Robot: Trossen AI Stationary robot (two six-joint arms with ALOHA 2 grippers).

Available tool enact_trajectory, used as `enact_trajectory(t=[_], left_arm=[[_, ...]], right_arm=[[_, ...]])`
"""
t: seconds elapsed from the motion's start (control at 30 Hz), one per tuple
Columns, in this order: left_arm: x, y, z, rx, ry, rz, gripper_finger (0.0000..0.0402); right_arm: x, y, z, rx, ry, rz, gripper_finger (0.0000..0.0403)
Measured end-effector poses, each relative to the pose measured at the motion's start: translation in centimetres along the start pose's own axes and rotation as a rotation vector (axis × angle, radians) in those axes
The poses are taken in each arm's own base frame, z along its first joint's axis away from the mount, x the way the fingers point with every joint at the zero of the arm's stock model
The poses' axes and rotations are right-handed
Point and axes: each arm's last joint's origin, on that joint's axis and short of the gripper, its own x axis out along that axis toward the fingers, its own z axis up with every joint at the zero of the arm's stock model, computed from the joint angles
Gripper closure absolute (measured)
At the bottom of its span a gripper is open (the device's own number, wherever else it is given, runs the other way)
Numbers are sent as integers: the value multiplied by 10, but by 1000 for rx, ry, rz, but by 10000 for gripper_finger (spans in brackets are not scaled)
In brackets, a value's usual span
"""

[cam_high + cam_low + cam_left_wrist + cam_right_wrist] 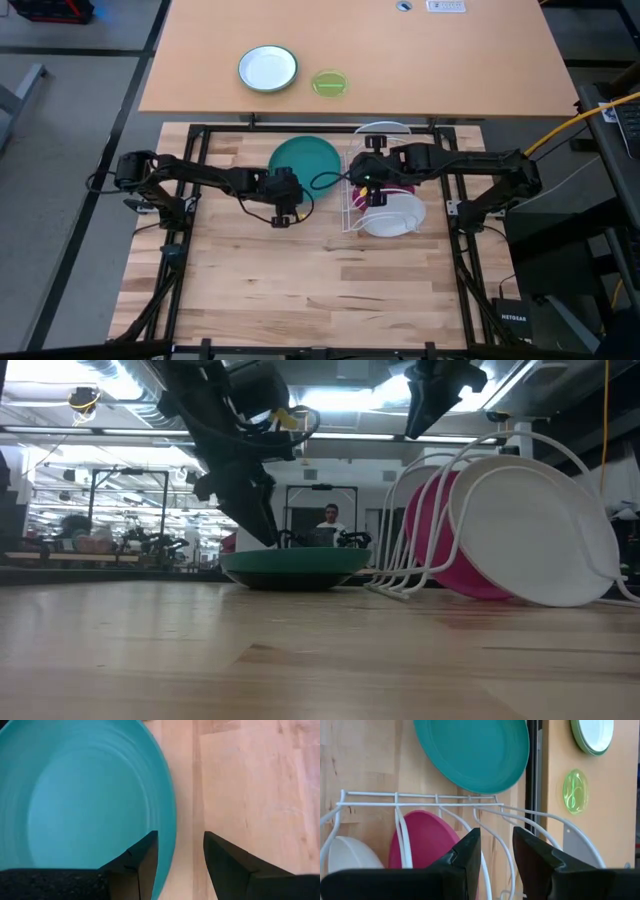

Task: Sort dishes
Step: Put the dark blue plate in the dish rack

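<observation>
The teal plate (305, 160) lies flat on the wooden table, left of the white wire rack (352, 190). The magenta plate (445, 550) and a white plate (535, 535) stand on edge in the rack, leaning on its wires. Another white dish (385, 130) stands at the rack's far end. My left gripper (180, 855) is open at the teal plate's near left rim, one finger over the plate and one over the table. My right gripper (496, 850) is open and empty above the rack. The dark red bowl does not show. My left gripper comes down at the teal plate's rim (170, 835) from above, its open fingers astride the rim. One finger (142, 857) is over the plate's inside and one is outside it. I cannot tell whether either finger touches the plate. The plate lies flat on the table.
A tan table adjoins the far side, with a green-rimmed white plate (268, 69) and a small lime-green dish (329, 83) on it. A black frame (300, 124) runs along the wooden table's edges. A person (331, 520) sits far behind. The table's near half is bare wood.
</observation>
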Motion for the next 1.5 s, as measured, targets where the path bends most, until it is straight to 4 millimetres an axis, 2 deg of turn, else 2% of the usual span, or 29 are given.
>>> enact_trajectory(t=[0.13, 0.43, 0.53, 0.73, 0.87, 1.0, 1.2, 1.5], left_arm=[[6, 0, 0, -5, 4, -1, 255], [39, -1, -4, 16, 40, 53, 263], [40, -1, -4, 23, 52, 77, 290], [38, 1, -3, 57, 55, 124, 386], [37, -4, -2, 78, 55, 134, 387], [32, -15, 2, 121, 65, 225, 396], [20, -42, 10, 199, 49, 342, 398], [-1, -85, 14, 328, 41, 672, 400]], right_arm=[[0, 0, 0, -1, -3, -1, 286], [0, -1, 5, -3, -45, -13, 286], [0, -1, 5, -3, -43, -17, 286], [-1, -4, 6, 10, -42, -88, 286], [-1, -8, 11, 44, -75, -158, 286], [3, -20, 13, 105, -109, -196, 286], [16, -51, 6, 216, -143, -172, 286], [31, -98, -7, 351, -312, 11, 286]])
